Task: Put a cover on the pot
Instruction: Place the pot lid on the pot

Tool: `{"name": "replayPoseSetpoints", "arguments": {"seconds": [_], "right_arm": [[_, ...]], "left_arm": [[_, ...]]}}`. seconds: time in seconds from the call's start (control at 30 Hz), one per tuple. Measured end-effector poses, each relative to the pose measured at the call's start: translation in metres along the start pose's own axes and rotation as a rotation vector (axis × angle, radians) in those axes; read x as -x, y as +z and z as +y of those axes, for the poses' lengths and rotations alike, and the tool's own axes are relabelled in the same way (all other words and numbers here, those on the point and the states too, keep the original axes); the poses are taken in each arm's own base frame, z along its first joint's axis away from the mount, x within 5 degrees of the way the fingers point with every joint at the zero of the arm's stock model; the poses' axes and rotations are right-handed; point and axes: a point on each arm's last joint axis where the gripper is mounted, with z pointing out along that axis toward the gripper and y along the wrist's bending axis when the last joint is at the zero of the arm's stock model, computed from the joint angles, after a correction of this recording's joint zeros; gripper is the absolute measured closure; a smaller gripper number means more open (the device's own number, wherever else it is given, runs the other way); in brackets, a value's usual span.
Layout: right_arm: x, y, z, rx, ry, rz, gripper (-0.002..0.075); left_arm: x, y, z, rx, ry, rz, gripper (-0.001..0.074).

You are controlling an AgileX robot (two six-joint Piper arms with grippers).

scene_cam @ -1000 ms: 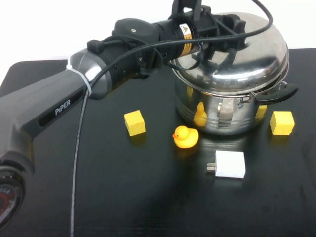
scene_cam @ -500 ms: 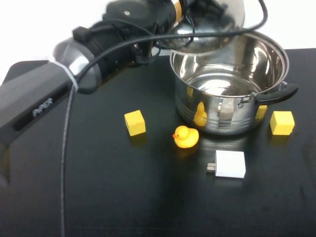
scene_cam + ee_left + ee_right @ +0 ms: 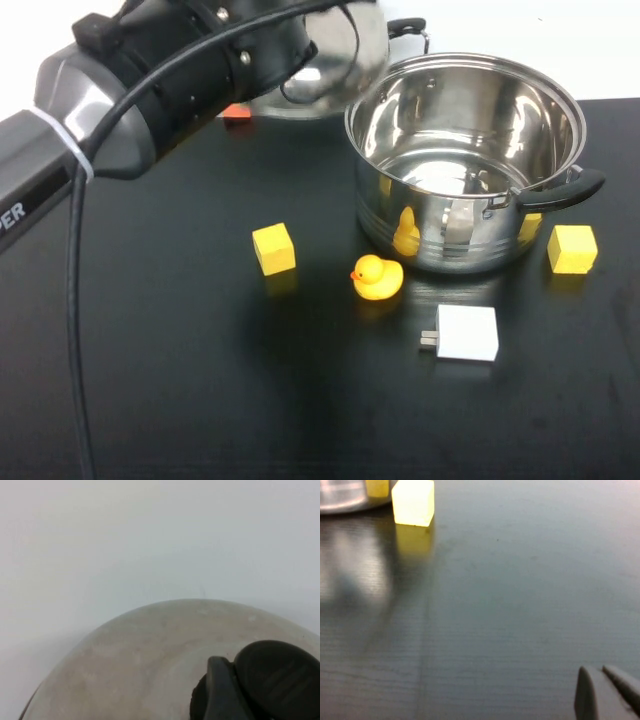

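My left claw (image 3: pixel 345 50) has carried the lid (image 3: pixel 330 75) off the pot (image 3: pixel 465 160) — pot now open mid-desk, uncovered. Grip unclear. Right claw (image 3: pixel 607 692) pressed together, low over desk (image 3: pixel 520 605).

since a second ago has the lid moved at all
Yes. The lid, held by the left gripper, went from resting on the pot to up and off its left side.

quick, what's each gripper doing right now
Left gripper: shut on the domed steel lid, left of the shiny steel pot.
Right gripper: shut, empty, low over the table.
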Motion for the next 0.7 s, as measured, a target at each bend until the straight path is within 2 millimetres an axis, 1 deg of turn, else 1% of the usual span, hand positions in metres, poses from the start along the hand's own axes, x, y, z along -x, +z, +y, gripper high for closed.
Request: {"name": "replayPoseSetpoints", "arguments": {"seconds": [0.07, 0.13, 0.3, 0.37, 0.5, 0.7], "right_arm": [[0.000, 0.000, 0.000, 0.000, 0.000, 0.000, 0.0728], [0.000, 0.000, 0.000, 0.000, 0.000, 0.000, 0.0728], [0.000, 0.000, 0.000, 0.000, 0.000, 0.000, 0.0728], [0.000, 0.000, 0.000, 0.000, 0.000, 0.000, 0.0728], [0.000, 0.000, 0.000, 0.000, 0.000, 0.000, 0.0728], [0.000, 0.000, 0.000, 0.000, 0.000, 0.000, 0.0728]], "left_arm": [[-0.007, 0.000, -0.004, -0.048, -0.028, 0.074, 0.0401], [-0.012, -0.002, -0.013, -0.139, -0.064, 0.134, 0.0401], [-0.015, -0.005, -0.035, -0.334, -0.095, 0.167, 0.0401], [-0.015, -0.003, -0.041, -0.367, -0.101, 0.168, 0.0401], [-0.017, 0.009, -0.052, -0.408, -0.142, 0.166, 0.0401], [-0.029, 0.028, -0.067, -0.443, -0.172, 0.146, 0.0401]]}}
